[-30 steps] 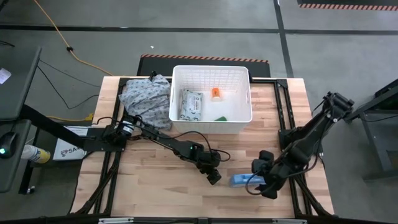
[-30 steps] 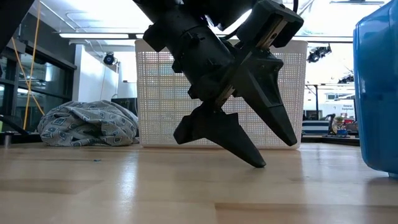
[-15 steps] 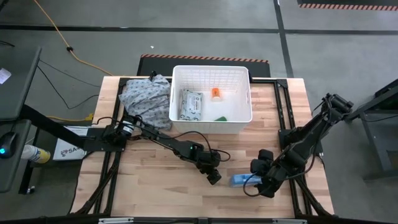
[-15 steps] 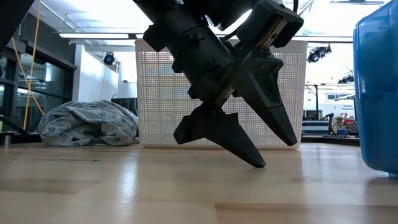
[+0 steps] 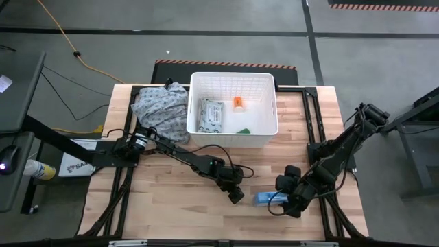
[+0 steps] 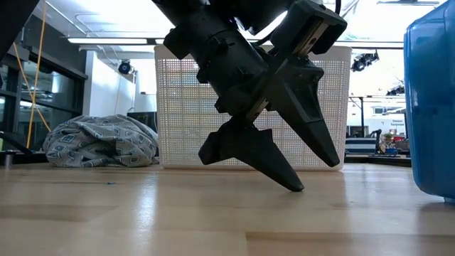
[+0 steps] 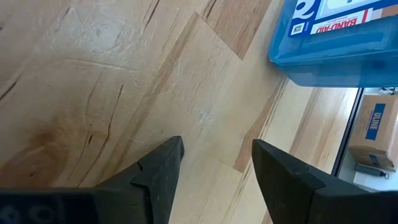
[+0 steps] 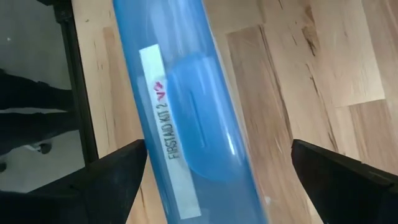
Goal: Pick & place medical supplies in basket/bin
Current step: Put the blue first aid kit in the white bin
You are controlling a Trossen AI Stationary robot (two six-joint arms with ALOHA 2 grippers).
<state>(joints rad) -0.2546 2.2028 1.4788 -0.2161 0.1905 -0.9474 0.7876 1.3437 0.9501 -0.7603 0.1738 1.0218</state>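
The blue box (image 5: 265,198) stands on its narrow edge on the wood near the table's near right, and it also fills the low view's right edge (image 6: 430,107). My right gripper (image 5: 287,205) is open at the box's right end, one finger on either side of the box (image 8: 186,93); whether they touch it I cannot tell. My left gripper (image 5: 236,195) is open, fingers low over bare wood just left of the box (image 7: 336,37). The white basket (image 5: 269,103) holds the wipes pack (image 5: 210,114), orange bottle (image 5: 238,103) and green tube (image 5: 243,130). No white tube shows.
A grey patterned cloth heap (image 5: 161,110) lies against the basket's left wall at the far left. Bare wood stretches across the table's near half, left of my left arm. The table's right edge (image 5: 341,165) and its dark frame run close behind my right arm.
My right gripper has crept a little toward the table's left, along the blue box, staying open. The box and my left arm have kept still.
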